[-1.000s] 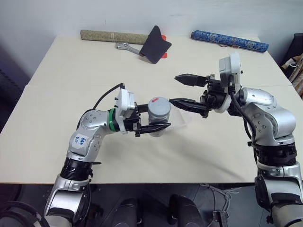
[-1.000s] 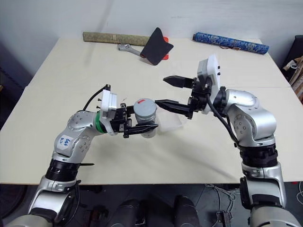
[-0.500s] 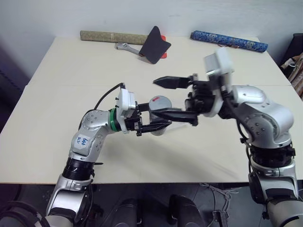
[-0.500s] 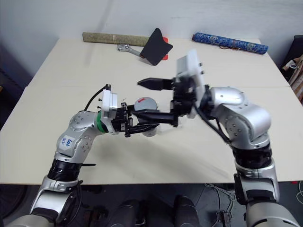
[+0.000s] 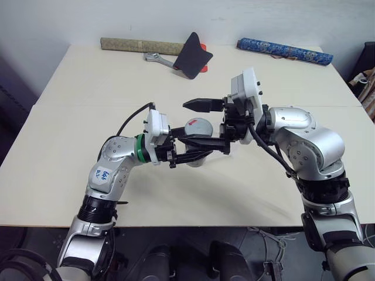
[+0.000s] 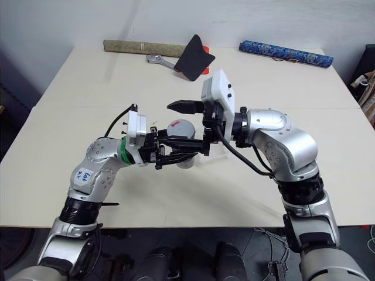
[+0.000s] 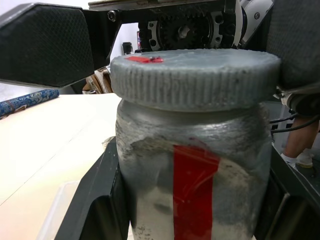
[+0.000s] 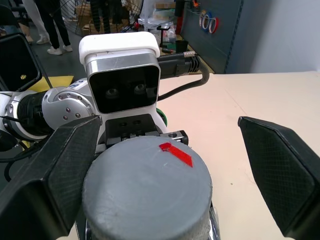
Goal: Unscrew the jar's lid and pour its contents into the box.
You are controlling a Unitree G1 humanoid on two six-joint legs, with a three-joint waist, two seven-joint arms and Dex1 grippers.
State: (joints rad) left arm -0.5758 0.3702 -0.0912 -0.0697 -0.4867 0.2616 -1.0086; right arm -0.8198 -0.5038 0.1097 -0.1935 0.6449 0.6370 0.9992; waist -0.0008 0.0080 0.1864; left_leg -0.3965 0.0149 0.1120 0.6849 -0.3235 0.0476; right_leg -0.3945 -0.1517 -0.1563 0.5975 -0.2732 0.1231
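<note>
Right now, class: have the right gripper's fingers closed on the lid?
No: the right gripper is open, one finger clearly apart from the lid.

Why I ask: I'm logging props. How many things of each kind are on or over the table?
Jar: 1
Lid: 1
Box: 1
Rolls: 2
Wrench: 1
Black pad: 1
Total: 7

A pale table carries two rolled mats, a wrench and a black fan.
</note>
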